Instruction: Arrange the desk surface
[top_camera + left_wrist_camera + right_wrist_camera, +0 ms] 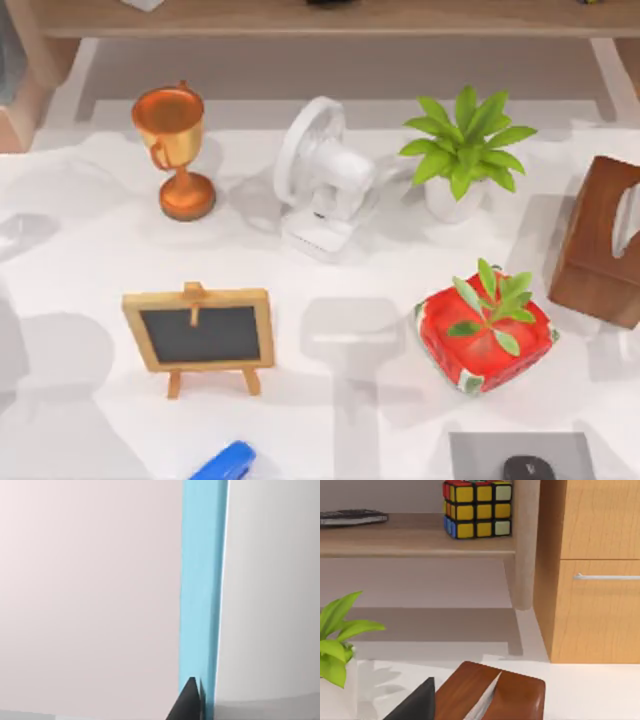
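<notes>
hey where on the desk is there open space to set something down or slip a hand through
On the desk surface, the widest bare patch lies at the left, beside the copper trophy and the little chalkboard easel. Another open strip runs between the easel and the red strawberry planter, below the white fan. The right side is crowded: potted plant, wooden tissue box, planter.

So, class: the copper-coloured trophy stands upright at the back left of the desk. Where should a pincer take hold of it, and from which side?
Grip the trophy at its thin stem, between the wide cup and the round foot. Come in level from the front, where the desk surface is bare; the fan stands to its right. The cup looks too wide to close on.
</notes>
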### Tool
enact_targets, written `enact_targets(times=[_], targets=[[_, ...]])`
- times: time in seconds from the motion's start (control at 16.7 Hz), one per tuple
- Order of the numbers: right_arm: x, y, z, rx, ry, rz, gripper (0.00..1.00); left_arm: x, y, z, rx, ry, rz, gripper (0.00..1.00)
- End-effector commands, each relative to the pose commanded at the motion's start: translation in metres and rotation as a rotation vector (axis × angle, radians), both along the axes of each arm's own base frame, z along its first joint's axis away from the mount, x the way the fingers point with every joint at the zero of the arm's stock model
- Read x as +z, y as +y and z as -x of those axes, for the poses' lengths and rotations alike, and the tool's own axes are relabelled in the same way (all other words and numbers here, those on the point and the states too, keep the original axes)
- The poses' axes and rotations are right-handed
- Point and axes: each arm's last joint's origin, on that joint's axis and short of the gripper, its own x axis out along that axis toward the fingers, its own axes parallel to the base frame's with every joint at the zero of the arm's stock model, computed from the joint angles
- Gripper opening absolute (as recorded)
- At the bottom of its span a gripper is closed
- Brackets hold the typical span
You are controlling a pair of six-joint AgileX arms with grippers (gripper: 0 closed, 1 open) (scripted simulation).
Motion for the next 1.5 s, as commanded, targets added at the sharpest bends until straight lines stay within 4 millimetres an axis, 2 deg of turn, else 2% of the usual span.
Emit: enact_targets(times=[0.06, 0.18, 0.36, 0.6, 0.78, 1.2, 1.5], targets=[[0.000, 0.000, 0.000, 0.000, 0.000, 0.000, 1.00, -0.021, 0.008, 0.012, -0.027, 0.065, -0.017, 0.00], [0.000, 0.000, 0.000, 0.000, 0.000, 0.000, 1.00, -0.054, 0.009, 0.028, -0.123, 0.156, -0.052, 0.00], [0.000, 0.000, 0.000, 0.000, 0.000, 0.000, 1.00, -0.081, -0.011, 0.035, -0.333, 0.200, -0.134, 0.00], [0.000, 0.000, 0.000, 0.000, 0.000, 0.000, 1.00, -0.092, -0.051, 0.019, -0.622, 0.156, -0.258, 0.00], [0.000, 0.000, 0.000, 0.000, 0.000, 0.000, 1.00, -0.101, -0.068, 0.006, -0.739, 0.135, -0.290, 0.00], [0.000, 0.000, 0.000, 0.000, 0.000, 0.000, 1.00, -0.103, -0.069, 0.005, -0.744, 0.135, -0.291, 0.00], [0.000, 0.000, 0.000, 0.000, 0.000, 0.000, 1.00, -0.103, -0.069, -0.016, -0.744, 0.130, -0.296, 0.00]])
